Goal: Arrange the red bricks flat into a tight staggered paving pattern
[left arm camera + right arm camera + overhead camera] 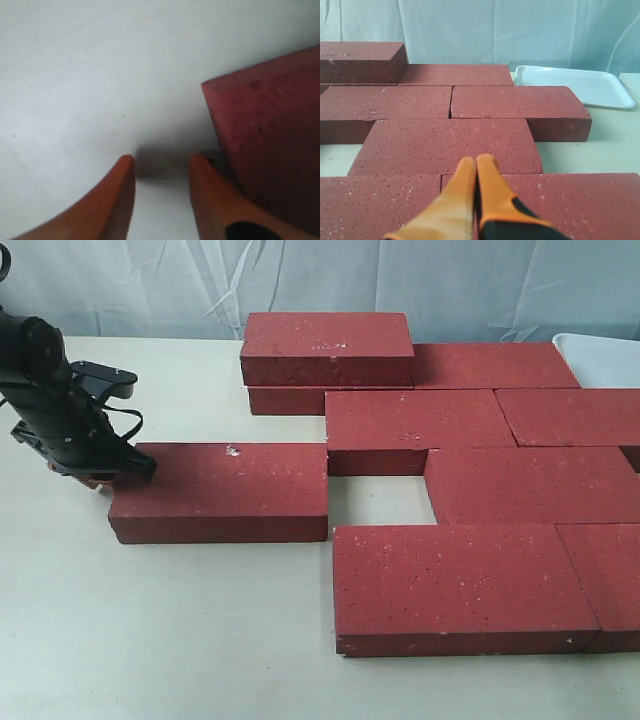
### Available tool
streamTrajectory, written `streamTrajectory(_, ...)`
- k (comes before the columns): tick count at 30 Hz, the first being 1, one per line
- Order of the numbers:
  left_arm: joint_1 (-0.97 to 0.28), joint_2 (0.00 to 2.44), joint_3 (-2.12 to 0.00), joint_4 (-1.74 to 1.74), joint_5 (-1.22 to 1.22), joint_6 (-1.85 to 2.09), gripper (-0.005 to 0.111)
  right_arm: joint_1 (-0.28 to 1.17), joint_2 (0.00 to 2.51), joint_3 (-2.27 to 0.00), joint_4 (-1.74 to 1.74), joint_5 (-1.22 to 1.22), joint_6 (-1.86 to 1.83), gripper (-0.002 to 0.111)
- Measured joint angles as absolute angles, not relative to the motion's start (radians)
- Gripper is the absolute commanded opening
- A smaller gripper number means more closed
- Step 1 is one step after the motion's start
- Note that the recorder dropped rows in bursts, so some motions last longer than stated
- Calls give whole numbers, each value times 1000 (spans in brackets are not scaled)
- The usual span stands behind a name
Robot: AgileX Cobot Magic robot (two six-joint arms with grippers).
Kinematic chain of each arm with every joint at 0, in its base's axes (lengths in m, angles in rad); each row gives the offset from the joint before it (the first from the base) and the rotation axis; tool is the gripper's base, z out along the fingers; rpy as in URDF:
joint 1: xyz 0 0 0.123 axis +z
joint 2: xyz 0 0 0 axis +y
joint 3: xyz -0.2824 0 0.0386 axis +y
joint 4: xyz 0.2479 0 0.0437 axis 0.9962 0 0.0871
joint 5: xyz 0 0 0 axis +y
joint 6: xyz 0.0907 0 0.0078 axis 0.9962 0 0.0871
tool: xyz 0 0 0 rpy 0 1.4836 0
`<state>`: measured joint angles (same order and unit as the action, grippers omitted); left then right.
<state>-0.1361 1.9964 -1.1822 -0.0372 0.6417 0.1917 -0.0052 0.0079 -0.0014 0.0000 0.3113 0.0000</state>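
Several red bricks lie flat in staggered rows on the right [420,425] [450,140]. One more [327,345] is stacked on top at the back. A single brick [220,490] lies apart on the left, with a gap of bare table between it and the rows. My left gripper [100,478] is low at that brick's left end. In the left wrist view it [162,159] is open over bare table, nothing between the fingers, and one finger [210,190] is close beside the brick's corner [270,145]. My right gripper [477,159] is shut and empty above the paved bricks; it is outside the exterior view.
A white tray [600,355] [575,85] stands at the back right, past the bricks. The pale table [200,640] stretches to the left and front. A light curtain [400,280] hangs behind the table.
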Motion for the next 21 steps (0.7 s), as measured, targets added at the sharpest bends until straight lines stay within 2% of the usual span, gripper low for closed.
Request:
streamTrajectory(3,-132,1955,-1216,8,690,185,57,-5,8,-1,0,311,0,-1)
streamTrajectory(7,-132,1886,-1290,159,718,96,51,-5,8,-1,0,311,0,-1)
streamTrajectory(10,-132,1848,-1355,227,676,40,25,-5,8,-1,0,311,0,-1)
streamTrajectory(11,-132,1842,-1370,227,653,40,9,-5,8,-1,0,311,0,-1)
streamTrajectory(12,-137,1840,-1390,206,616,60,-1,-5,8,-1,0,311,0,-1)
streamTrajectory(21,-255,2082,-1594,-168,606,409,1,-5,8,-1,0,311,0,-1)
